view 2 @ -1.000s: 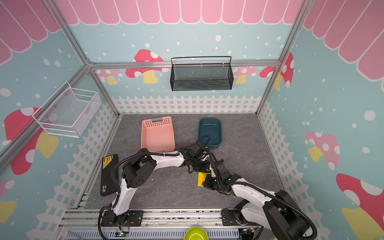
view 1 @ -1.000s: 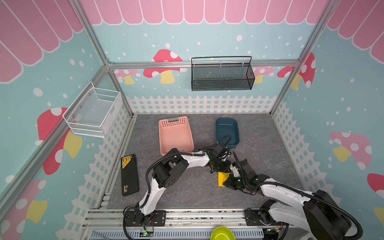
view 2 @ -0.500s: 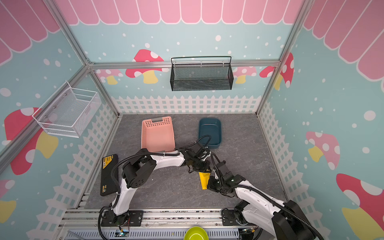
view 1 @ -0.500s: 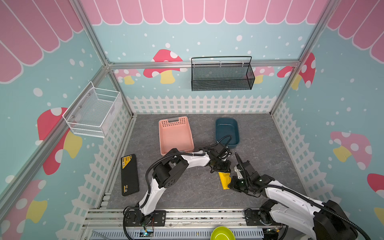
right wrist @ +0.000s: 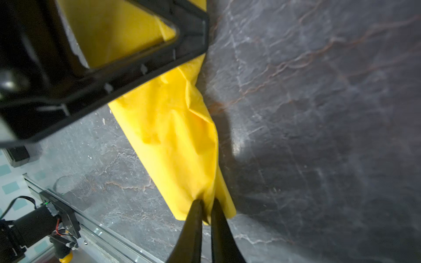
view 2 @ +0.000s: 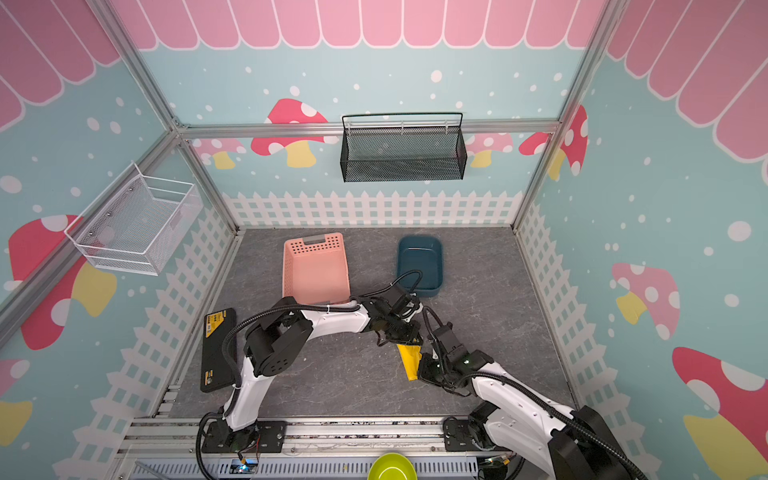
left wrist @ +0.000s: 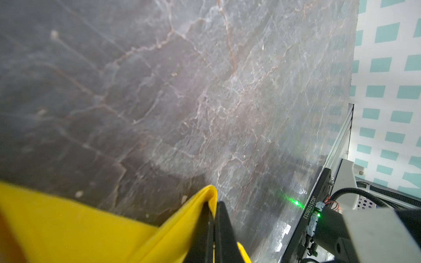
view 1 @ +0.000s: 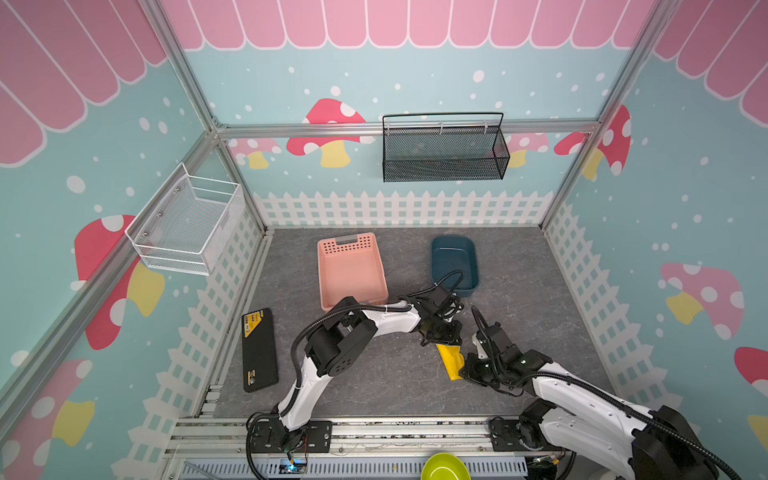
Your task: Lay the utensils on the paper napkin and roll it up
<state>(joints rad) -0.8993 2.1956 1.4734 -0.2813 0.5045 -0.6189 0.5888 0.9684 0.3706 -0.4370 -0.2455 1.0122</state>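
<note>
The paper napkin lies as a narrow yellow roll on the grey floor, slanting toward the front. My left gripper is shut on its far end, with yellow paper pinched between the black fingers. At the near end sits my right gripper. Its jaws stand a narrow gap apart, and a fold of the napkin lies between the tips. The utensils are hidden from every view.
A pink slotted basket and a dark blue tub stand behind the arms. A black flat device lies at the left. The metal rail and a green bowl mark the front edge.
My right gripper has drawn the roll's near end a little toward the front right, so the roll now slants. Its jaws have parted slightly. The left gripper has stayed put.
</note>
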